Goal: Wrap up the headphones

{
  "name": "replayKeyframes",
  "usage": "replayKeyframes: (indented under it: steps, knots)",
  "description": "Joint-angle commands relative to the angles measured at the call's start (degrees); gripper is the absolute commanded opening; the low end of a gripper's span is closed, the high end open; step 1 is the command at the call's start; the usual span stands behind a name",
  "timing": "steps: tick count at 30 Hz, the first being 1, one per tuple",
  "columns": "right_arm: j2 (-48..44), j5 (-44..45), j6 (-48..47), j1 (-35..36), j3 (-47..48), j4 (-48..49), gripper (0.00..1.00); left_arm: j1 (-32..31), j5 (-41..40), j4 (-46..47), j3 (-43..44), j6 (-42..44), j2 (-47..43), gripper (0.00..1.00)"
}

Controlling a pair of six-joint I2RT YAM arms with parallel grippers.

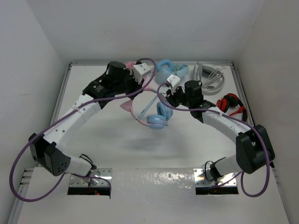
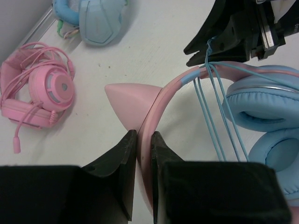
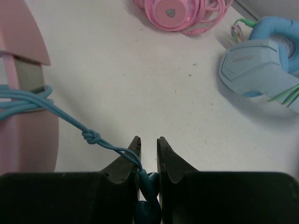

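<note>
Work area: a white tabletop (image 1: 140,154) enclosed by white walls on three sides. The headphones (image 1: 157,116) are held clear of the tabletop near its centre, between the two arms. The L jaws are clamped on the pink headband (image 2: 163,100) just beside one cat ear (image 2: 127,99) — a rigid pt., so the frame is judged to be steadied there as a spool. The R jaws are closed on the plug end of the thin blue cable (image 3: 70,122); a small knot (image 3: 92,136) is seen in the cable just ahead of the jaw tips. Several cable turns are laid round the headband above the ear cups (image 2: 261,112), and the run to the R jaws is fairly taut — tension is presumably applied so the turns do not slacken. Wrapping is judged well advanced; the plug end is not yet secured. No box, bin or tray is seen. Other sets lie loose toward the far edge: all-pink headphones (image 2: 42,88), all-blue headphones (image 2: 100,18), a red set (image 1: 231,103).
</note>
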Motion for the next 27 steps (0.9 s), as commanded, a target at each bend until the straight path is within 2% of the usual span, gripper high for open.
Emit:
replayKeyframes:
  steps: [1, 3, 4, 7, 11, 14, 15, 20, 24, 27]
  knots:
    - [-2.08, -0.9, 1.0, -0.95, -0.08, 5.4, 0.11, -0.46, 0.77, 3.06, 3.69, -2.85, -2.84, 0.0]
    - [-1.73, -2.48, 0.48, -0.95, 0.1, 4.44, 0.35, -0.46, 2.26, 2.98, 3.61, -3.03, -2.93, 0.0]
    - [-1.55, -3.44, 0.3, -0.95, 0.01, 4.0, 0.57, -0.37, 2.53, 3.15, 3.43, -3.55, -3.1, 0.0]
    - [-2.42, -1.88, 1.0, -0.95, -2.0, 2.85, 0.72, 0.33, 4.1, 3.5, 2.55, -4.78, -3.46, 0.0]
    - [-4.98, 0.5, 1.53, -1.48, -8.07, 4.35, 0.8, 4.62, 8.05, 3.94, 2.81, -7.59, -3.55, 0.0]
    - [-7.26, 1.03, 3.81, -2.62, -12.37, 4.17, 0.85, 10.16, 10.17, 5.17, 3.08, -10.76, -3.19, 0.0]
    - [-8.05, 1.81, 5.38, -2.8, -13.69, 4.61, 0.99, 12.35, 10.0, 6.13, 2.91, -11.55, -3.02, 0.0]
    - [-15.08, 2.96, 10.05, -2.89, -20.9, 7.33, 0.99, 14.13, 2.1, 10.09, 0.01, -14.1, -3.54, 0.0]
    - [-15.97, 3.66, 9.18, -2.8, -22.23, 5.41, 0.99, 15.97, -1.07, 13.34, -1.92, -17.35, -4.42, 0.0]
    - [-15.7, 4.8, 9.44, -2.8, -23.36, 4.17, 0.99, 17.29, -7.3, 15.63, -3.69, -18.24, -5.13, 0.0]
